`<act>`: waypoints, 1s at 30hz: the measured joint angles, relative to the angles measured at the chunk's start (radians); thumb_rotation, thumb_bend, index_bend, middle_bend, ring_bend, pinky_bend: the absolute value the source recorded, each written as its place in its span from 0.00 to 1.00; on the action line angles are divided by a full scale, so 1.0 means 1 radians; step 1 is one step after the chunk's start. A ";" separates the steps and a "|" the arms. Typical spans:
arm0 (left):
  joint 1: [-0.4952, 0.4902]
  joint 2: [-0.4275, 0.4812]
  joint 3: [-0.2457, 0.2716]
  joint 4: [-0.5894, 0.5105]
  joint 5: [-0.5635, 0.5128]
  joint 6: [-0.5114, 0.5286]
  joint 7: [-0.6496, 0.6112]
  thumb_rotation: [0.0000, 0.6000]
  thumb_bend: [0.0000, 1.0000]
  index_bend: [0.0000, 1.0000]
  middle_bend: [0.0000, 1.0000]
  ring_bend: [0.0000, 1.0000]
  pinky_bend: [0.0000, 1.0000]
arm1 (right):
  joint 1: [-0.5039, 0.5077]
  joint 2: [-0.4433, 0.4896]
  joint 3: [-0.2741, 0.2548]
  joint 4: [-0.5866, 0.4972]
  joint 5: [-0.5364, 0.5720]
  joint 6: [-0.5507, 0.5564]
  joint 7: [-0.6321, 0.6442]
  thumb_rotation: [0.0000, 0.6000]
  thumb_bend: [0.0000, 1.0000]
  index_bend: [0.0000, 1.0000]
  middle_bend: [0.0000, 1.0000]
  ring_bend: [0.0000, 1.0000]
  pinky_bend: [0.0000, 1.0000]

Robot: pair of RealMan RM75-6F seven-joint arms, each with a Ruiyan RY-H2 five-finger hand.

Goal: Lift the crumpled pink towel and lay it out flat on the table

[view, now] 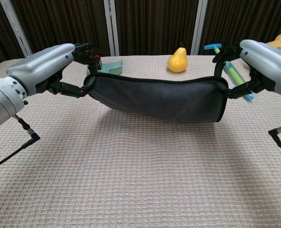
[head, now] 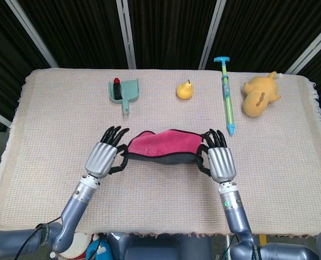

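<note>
The towel (head: 161, 147) is pink on top with a dark underside (view: 159, 99). It is stretched between my two hands, hanging a little above the table at its middle. My left hand (head: 103, 157) grips the towel's left edge, and my right hand (head: 219, 161) grips its right edge. In the chest view my left hand (view: 45, 66) and right hand (view: 264, 59) hold the dark cloth taut, and it sags slightly in between. The towel's shadow lies on the woven mat beneath it.
Along the far side of the beige woven mat (head: 160, 206) lie a green dustpan (head: 123, 90) with a red piece, a yellow pear (head: 185, 90), a blue-green syringe toy (head: 226, 100) and a yellow plush toy (head: 261, 95). Black cables (view: 22, 140) hang from my arms.
</note>
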 measured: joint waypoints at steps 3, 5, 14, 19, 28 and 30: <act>0.012 -0.001 0.013 -0.013 0.011 0.001 0.018 1.00 0.53 0.55 0.08 0.00 0.00 | -0.017 -0.007 -0.015 -0.005 -0.018 0.004 0.001 1.00 0.60 0.63 0.24 0.06 0.02; 0.021 -0.003 0.022 -0.018 0.016 0.001 0.024 1.00 0.53 0.55 0.08 0.00 0.00 | -0.031 -0.012 -0.027 -0.006 -0.030 0.005 0.002 1.00 0.60 0.63 0.24 0.06 0.02; 0.063 -0.027 0.057 -0.021 0.035 -0.002 0.025 1.00 0.53 0.55 0.07 0.00 0.00 | -0.073 -0.025 -0.059 -0.005 -0.080 0.006 0.008 1.00 0.60 0.63 0.24 0.06 0.02; 0.079 -0.031 0.065 -0.021 0.056 -0.001 0.020 1.00 0.53 0.55 0.07 0.00 0.00 | -0.095 -0.026 -0.075 -0.016 -0.114 0.011 0.008 1.00 0.60 0.63 0.24 0.06 0.02; 0.101 -0.024 0.065 -0.022 0.078 -0.001 0.025 1.00 0.53 0.55 0.07 0.00 0.00 | -0.134 -0.030 -0.105 -0.019 -0.155 0.006 0.009 1.00 0.60 0.63 0.24 0.06 0.02; 0.106 -0.024 0.066 -0.024 0.081 -0.003 0.027 1.00 0.53 0.55 0.07 0.00 0.00 | -0.142 -0.033 -0.110 -0.013 -0.160 0.004 0.008 1.00 0.60 0.63 0.24 0.06 0.02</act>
